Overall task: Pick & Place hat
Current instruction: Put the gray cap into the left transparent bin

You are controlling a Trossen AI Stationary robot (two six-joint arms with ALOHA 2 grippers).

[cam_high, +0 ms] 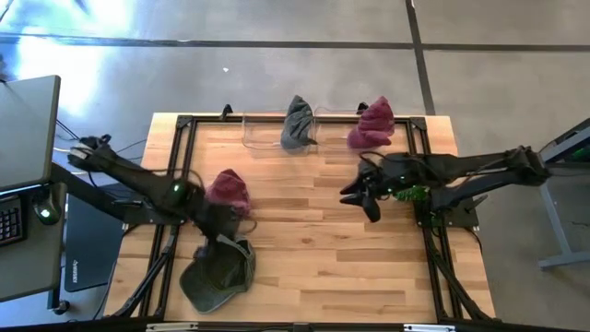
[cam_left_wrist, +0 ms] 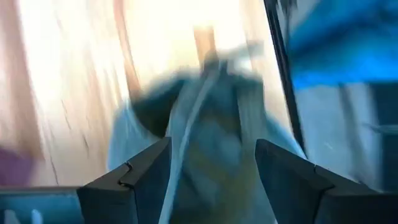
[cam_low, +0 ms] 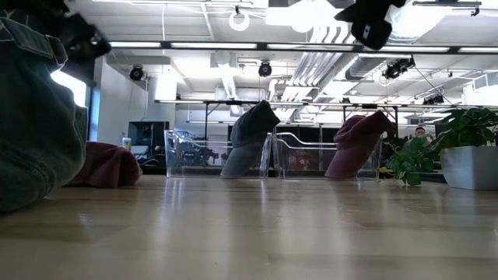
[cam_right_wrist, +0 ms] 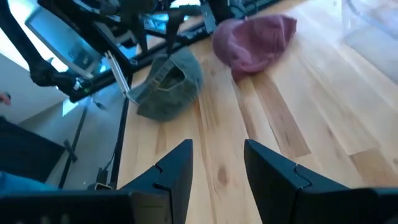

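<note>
A grey-green cap lies on the wood near the table's near-left corner. It also shows in the right wrist view and fills the left of the low view. My left gripper is just over its far edge, open, with the cap beyond and between the fingers. A maroon hat rests on the table just beyond. A grey hat and a second maroon hat sit on two clear bins at the far edge. My right gripper is open above the table's right middle. My left gripper comes at the grey-green cap from above with its fingers apart. The blurred wrist view does not let me tell whether either finger touches the cap.
Two clear bins stand side by side along the far edge. A small green plant in a grey pot sits by the right edge, close to my right arm. Bare wood lies across the middle and near right.
</note>
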